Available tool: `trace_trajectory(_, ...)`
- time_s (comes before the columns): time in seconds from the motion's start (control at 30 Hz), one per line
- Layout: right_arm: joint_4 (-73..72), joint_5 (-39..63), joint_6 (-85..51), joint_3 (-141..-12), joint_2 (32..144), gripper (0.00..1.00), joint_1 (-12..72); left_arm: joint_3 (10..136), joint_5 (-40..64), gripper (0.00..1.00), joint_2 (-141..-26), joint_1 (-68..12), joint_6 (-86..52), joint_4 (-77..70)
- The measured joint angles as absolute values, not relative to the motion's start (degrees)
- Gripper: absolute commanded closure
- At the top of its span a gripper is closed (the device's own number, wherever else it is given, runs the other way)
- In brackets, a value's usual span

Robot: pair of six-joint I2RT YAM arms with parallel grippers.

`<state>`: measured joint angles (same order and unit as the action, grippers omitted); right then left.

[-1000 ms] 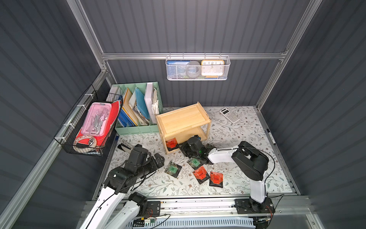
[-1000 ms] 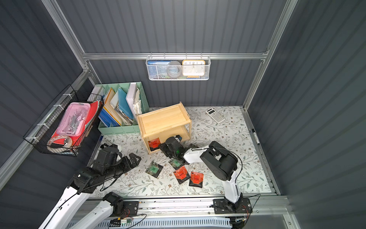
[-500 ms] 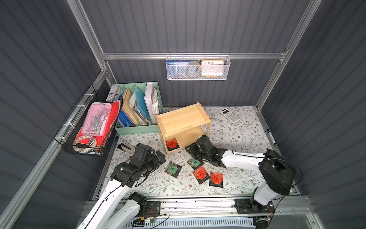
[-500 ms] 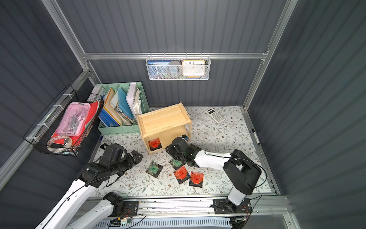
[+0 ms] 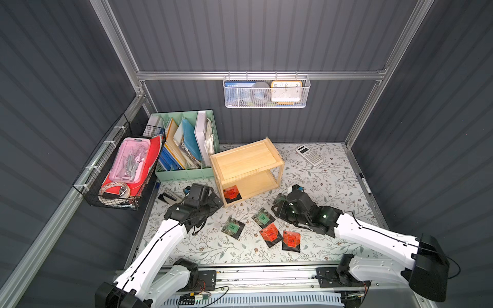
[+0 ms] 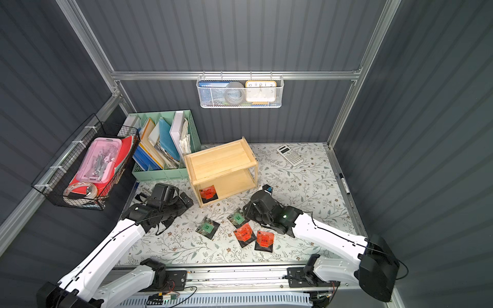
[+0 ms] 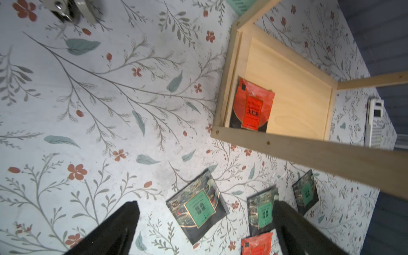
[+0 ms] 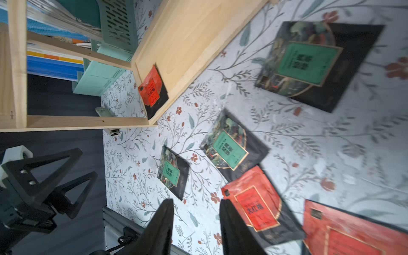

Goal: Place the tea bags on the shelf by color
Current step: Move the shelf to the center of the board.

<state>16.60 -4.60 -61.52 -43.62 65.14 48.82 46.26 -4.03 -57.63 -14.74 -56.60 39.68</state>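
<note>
Matt pale-wood shelf [image 5: 248, 160], glossy tea bags [image 5: 269, 234]

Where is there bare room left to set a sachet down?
The shelf's top tier is wholly bare. The lower tier is bare except for a red sachet at its front corner. The mat between shelf and calculator is open. Crowded: the mat in front of the shelf, where loose sachets lie.

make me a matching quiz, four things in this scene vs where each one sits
Things:
1 clock
2 pink case
3 calculator
4 red tea bag apart from the others

Places:
A bottom tier of the wooden shelf
B black wire basket
C on the table, near its far right corner
D white mesh basket on the wall

Pairs: 1-D, 2-B, 3-C, 4-A
</note>
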Motion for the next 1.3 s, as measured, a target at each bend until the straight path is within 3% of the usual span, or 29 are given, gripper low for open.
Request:
trace_trajectory(0.57, 28.01, -9.41, -58.41, -40.71, 50.13, 0.53, 44.34, 49.19, -1.52, 0.00, -68.31, -10.76, -55.83, 31.22)
trace_trajectory(1.3, 28.91, -9.61, -56.71, -40.21, 49.21, 0.52, 43.27, 49.10, 6.55, 0.00, -71.75, -10.79, -52.34, 21.80)
